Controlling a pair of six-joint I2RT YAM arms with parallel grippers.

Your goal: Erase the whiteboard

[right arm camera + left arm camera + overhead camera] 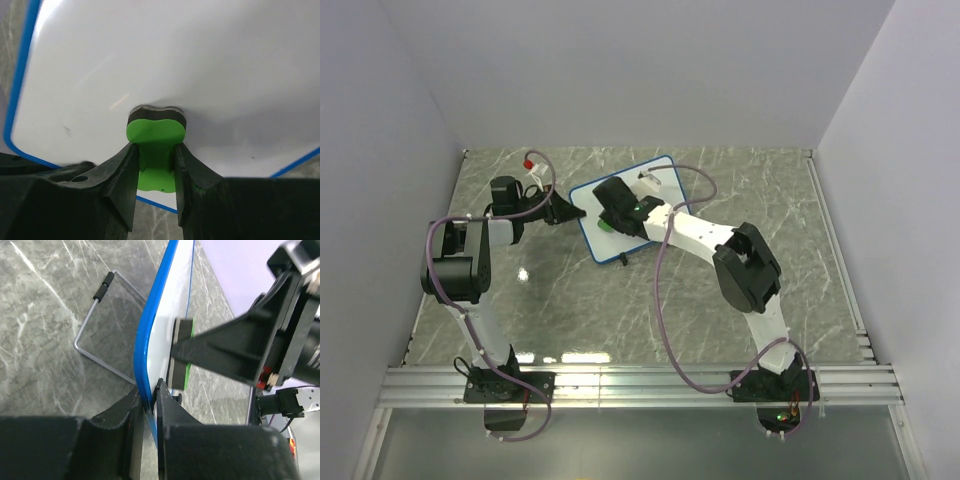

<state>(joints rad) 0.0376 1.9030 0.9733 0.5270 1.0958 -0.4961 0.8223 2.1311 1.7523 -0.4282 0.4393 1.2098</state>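
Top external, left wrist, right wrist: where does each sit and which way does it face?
Top external: above and behind the bases, looking down on the table, both arms and the whiteboard.
Left wrist: looks along the left jaws, which clamp the whiteboard's edge, toward the eraser.
Right wrist: faces the board; the right jaws hold the eraser.
Both wrists share: whiteboard, eraser.

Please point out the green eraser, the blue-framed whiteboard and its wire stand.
small green eraser [155, 134]: right wrist view, green top.
blue-framed white whiteboard [200, 65]: right wrist view, bare face.
metal wire stand [102, 287]: left wrist view, black sleeve.
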